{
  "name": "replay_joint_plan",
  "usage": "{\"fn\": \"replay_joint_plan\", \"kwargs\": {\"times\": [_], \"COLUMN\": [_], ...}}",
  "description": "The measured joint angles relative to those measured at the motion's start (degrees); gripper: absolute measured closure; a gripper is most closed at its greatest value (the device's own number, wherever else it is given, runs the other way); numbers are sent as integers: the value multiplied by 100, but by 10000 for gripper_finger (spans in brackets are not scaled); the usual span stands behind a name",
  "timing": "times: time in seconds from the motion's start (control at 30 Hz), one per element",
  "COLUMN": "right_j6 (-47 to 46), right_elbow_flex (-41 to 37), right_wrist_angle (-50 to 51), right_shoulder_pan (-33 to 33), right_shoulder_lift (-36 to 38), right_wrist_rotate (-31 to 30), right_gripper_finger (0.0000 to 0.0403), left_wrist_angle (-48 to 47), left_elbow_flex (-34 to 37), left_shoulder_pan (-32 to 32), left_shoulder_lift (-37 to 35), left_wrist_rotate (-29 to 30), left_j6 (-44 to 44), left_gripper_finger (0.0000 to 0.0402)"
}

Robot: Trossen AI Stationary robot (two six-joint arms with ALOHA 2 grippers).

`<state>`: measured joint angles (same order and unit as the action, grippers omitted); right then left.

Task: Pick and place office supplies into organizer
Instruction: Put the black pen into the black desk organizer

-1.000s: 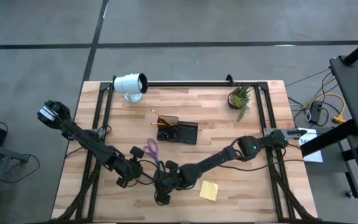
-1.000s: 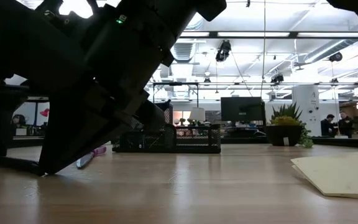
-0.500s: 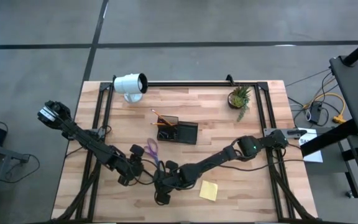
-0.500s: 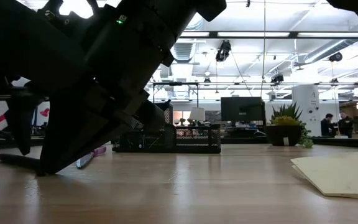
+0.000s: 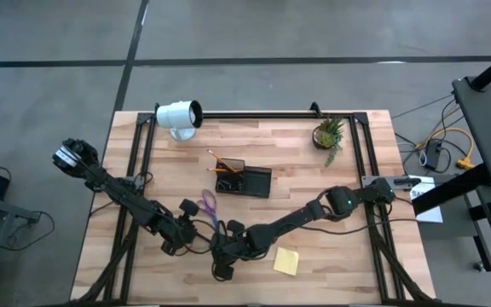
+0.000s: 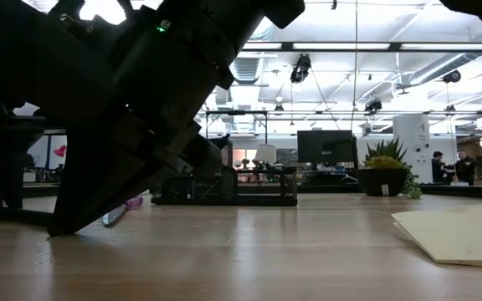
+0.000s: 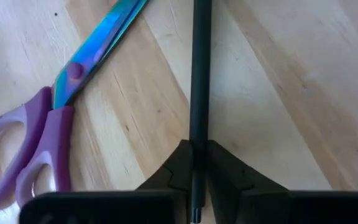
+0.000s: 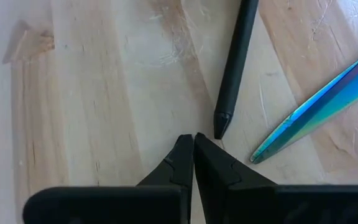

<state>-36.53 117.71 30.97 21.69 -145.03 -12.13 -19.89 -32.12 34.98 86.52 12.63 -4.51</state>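
While both arms crowd the near edge of the tabletop, we read the scene so:

Left gripper (image 7: 194, 163): we see its fingers pinched on a thin black pen (image 7: 199, 81); the pen runs straight out between them, lying low over the wood.

Scissors (image 7: 48, 127): purple handles and iridescent blue blades, flat on the tabletop just beside the pen. In the high view we find them (image 5: 207, 205) left of centre, between the organizer and the near edge.

Right gripper (image 8: 192, 158): fingers pressed together with nothing between them, tips down near the wood. The pen's tip (image 8: 221, 118) lies just ahead of them and a scissor blade tip (image 8: 316, 112) is near, apart from both.

Arms: from above, the left gripper (image 5: 180, 232) and right gripper (image 5: 226, 249) sit close together near the middle of the near edge.

Organizer (image 5: 244, 180): a black tray at the centre of the tabletop, with orange pencils (image 5: 217, 160) standing in its taller left section. We can't make out what else it holds, if anything.

Pad (image 5: 285, 261): yellow, flat near the near edge, just right of the right gripper; it is well apart from the organizer.

Lamp (image 5: 179, 116): white, at the far edge toward the left corner.

Plant (image 5: 328, 133): by the far right corner.

Low view: dark arm parts fill the left; the organizer (image 6: 228, 187) stands mid-table behind them.
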Motion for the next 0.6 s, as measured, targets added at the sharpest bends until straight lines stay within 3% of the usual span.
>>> {"fn": "replay_joint_plan", "kwargs": {"times": [0.2, 0.33, 0.6], "right_j6": [85, 87, -545], "right_elbow_flex": [222, 361, 394], "right_wrist_angle": [205, 794, 2328], "right_shoulder_pan": [57, 131, 365], "right_shoulder_lift": [-22, 5, 332], "right_wrist_rotate": [-102, -585, -1740], "right_gripper_finger": [394, 394, 394], "left_wrist_angle": [-260, -1250, -3253], "left_elbow_flex": [-108, -383, -1488], "left_shoulder_pan": [-20, -44, -154], "left_shoulder_lift": [-393, -815, -1247], "left_wrist_rotate": [3, 224, 1375], "left_j6": [200, 297, 1006], "left_gripper_finger": [390, 394, 398]}}
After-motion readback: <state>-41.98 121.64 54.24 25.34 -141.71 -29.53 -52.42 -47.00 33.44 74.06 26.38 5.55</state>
